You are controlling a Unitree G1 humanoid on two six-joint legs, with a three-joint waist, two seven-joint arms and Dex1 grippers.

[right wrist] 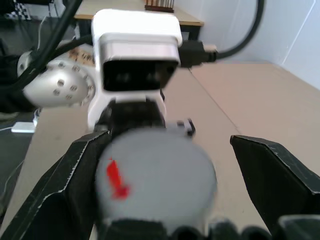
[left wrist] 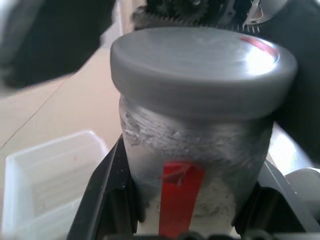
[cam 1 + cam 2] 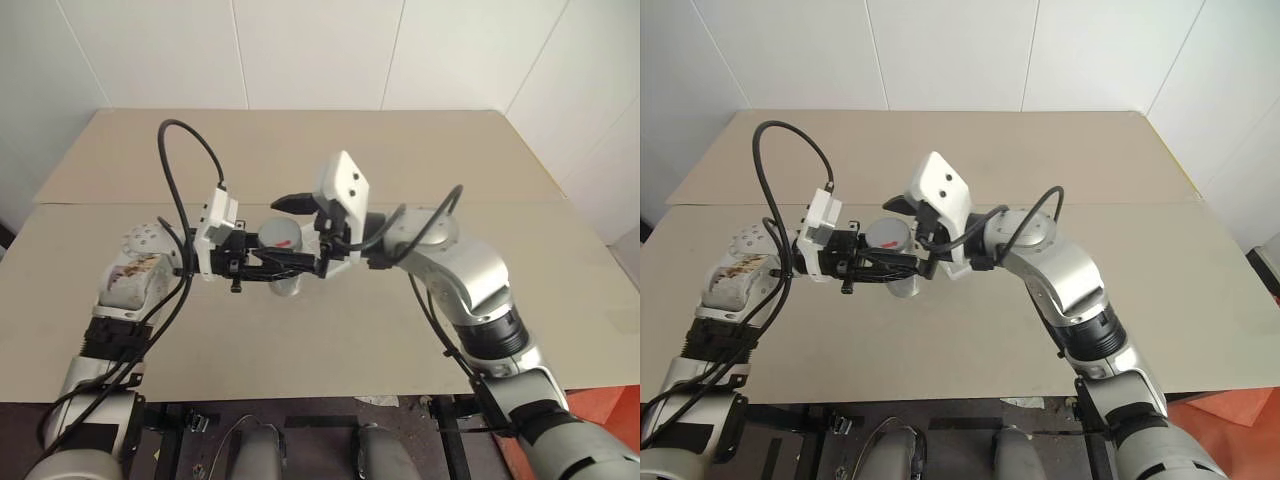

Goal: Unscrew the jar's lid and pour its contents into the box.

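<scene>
**A:** Which way is the jar (image 2: pixel 192 165) pointing?

**B:** It stands roughly upright, held in the air above the table (image 3: pixel 330 160). Its long axis runs up and down, and the lid (image 2: pixel 202 70) faces upward with a small red mark on its top. A red label stripe runs down the greyish-clear body, starting well below the lid's rim.

**A:** Who has hold of it?

**B:** The left gripper (image 3: pixel 275 262). It reaches in level from the left of the jar, and its two black fingers (image 2: pixel 102 200) are clamped against opposite sides of the body, below the lid. The lid itself sits fully on the jar.

**A:** And the right gripper (image 1: pixel 170 200)?

**B:** It comes at the jar from the opposite side, also about level. Its jaws are spread wide, one finger on each side of the lid. On one side a gap clearly shows between finger and lid. On the other the finger is very close; I cannot tell whether it touches. It grips nothing.

**A:** Where is the box (image 2: pixel 47 185)?

**B:** On the table, below the jar and off to one side of it, as the left wrist view shows. It is translucent white with its open side up.

**A:** Can you see the contents?

**B:** No, the jar's wall is too cloudy to tell.
</scene>
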